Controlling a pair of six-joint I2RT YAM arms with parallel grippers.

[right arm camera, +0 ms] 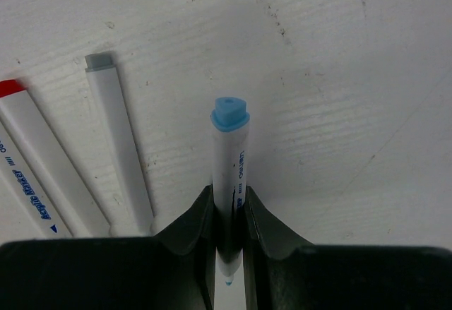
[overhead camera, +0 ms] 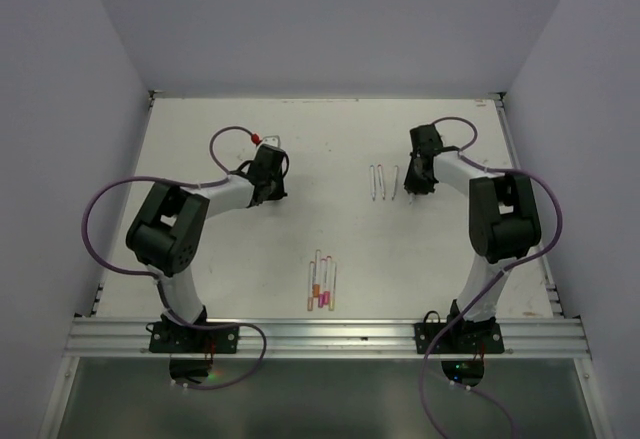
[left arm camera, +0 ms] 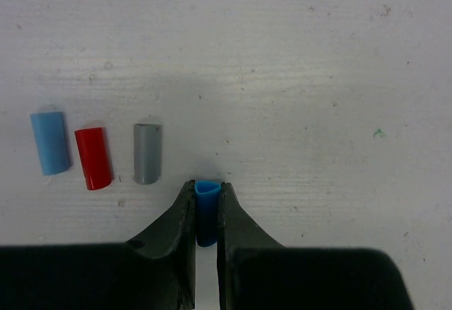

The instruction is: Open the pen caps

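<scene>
From where I stand the job looks about half done. The left gripper (left arm camera: pixel 207 185) is closed tight on a blue cap (left arm camera: pixel 206 218), pinched between its jaws just over the table (left arm camera: pixel 296 77). Beside it three more lie loose in a row: a light blue cap (left arm camera: pixel 49 142), a red cap (left arm camera: pixel 93 158) and a grey cap (left arm camera: pixel 147 153). Across the table the right gripper (right arm camera: pixel 229 198) is clamped on a pen (right arm camera: pixel 229 151), whose blue-ended barrel sticks out past the jaws; I take it to be the one that blue cap belongs to. Three bare pens (overhead camera: pixel 382 182) lie just beside it. What is left, I reckon, is the bunch of pens (overhead camera: pixel 321 282) near the front middle. They show orange and pink ends and look capped, though they are too small to count surely.
</scene>
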